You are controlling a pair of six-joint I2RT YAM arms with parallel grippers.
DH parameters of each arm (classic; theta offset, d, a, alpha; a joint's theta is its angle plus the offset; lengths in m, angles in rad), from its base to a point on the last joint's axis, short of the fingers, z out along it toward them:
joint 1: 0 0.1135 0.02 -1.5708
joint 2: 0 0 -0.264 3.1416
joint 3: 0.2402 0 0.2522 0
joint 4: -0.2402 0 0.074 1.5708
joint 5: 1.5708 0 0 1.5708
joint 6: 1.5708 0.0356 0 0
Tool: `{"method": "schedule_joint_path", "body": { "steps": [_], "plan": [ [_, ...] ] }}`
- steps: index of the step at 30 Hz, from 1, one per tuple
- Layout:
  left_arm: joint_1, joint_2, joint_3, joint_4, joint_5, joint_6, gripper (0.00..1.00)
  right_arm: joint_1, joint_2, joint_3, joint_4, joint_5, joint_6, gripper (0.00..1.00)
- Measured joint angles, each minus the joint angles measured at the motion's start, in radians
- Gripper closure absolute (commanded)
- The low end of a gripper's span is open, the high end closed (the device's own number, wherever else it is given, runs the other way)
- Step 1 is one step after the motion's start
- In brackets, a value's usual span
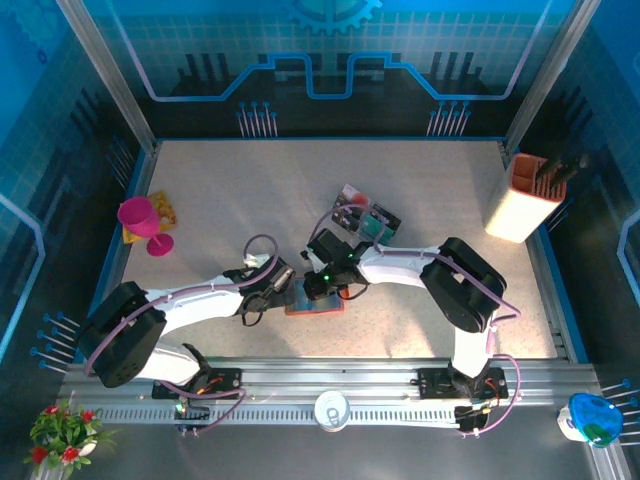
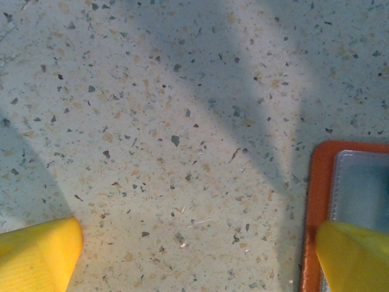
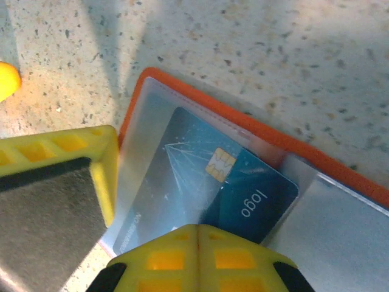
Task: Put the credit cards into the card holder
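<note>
Card holder (image 2: 317, 207) open flat on table (image 2: 152, 121), teal card (image 3: 243, 201) half inside its clear sleeve, right gripper (image 3: 197, 255) closed at card's edge, likely for pushing; left gripper (image 2: 194, 261) spread wide, one finger (image 2: 352, 255) seemingly pinning holder.

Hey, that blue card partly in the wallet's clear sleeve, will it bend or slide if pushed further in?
The card looks flat and stiff, so it would probably slide rather than buckle. Its glossy face suggests it is slippery. The thin wallet may shift along with it.
</note>
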Motion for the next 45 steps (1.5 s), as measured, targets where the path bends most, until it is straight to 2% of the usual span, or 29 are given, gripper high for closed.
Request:
{"method": "schedule_joint_path", "body": {
  "steps": [5,14,26,45],
  "plan": [
    [0.0,-0.012,-0.001,-0.002,0.003,0.0,0.01,0.006,-0.003,0.015,-0.019,-0.001,-0.008,0.95],
    [0.007,-0.151,-0.023,-0.033,0.0,-0.026,0.01,-0.002,-0.106,0.007,-0.047,0.038,-0.019,0.96],
    [0.019,-0.034,-0.027,-0.033,-0.001,-0.045,0.01,-0.003,-0.061,-0.001,-0.064,0.065,-0.042,0.98],
    [0.019,0.006,-0.004,-0.047,-0.011,-0.045,0.01,0.019,0.047,0.077,-0.084,0.061,-0.06,0.99]
  ]
}}
